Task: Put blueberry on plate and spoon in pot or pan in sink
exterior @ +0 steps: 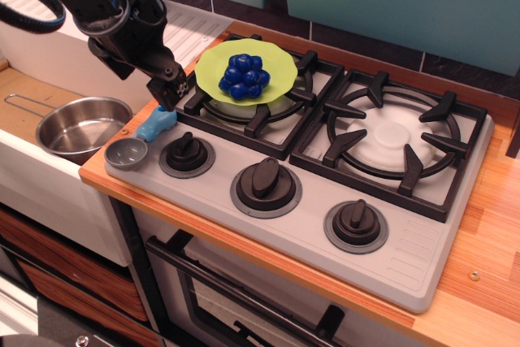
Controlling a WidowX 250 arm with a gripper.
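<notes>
1. On the toy stove, one view only, looking down from the front-left. Blueberry (244,75), a dark-blue bumpy cluster, sits on the lime plate (213,71), which rests on the rear-left burner grate (268,111). That half of the task looks done.

2. Spoon (140,140) lies at the stove's front-left corner, just left of the first knob (187,153). Grey bowl points toward the front-left edge; light-blue handle points back-right toward the plate. Long axis runs diagonally, bowl end nearest the sink (24,132).

3. Pan (83,126), shiny steel w/ thin wire handle, sits in the sink basin, left of the spoon and apart from it; a strip of wood counter edge (114,170) lies between.

4. Gripper (169,91), black, hangs from the arm (114,18) entering at top-left. Its tip is right over the upper end of the blue handle, very near; contact can't be confirmed from this angle. Fingers look wide apart and hold nothing visible.

5. Key relation: the handle lies directly below and slightly front-left of the fingertips, so the grasp prob. needs a short descent w/ fingers set across the handle's diagonal, not along it. Then carry left to the pan.
</notes>
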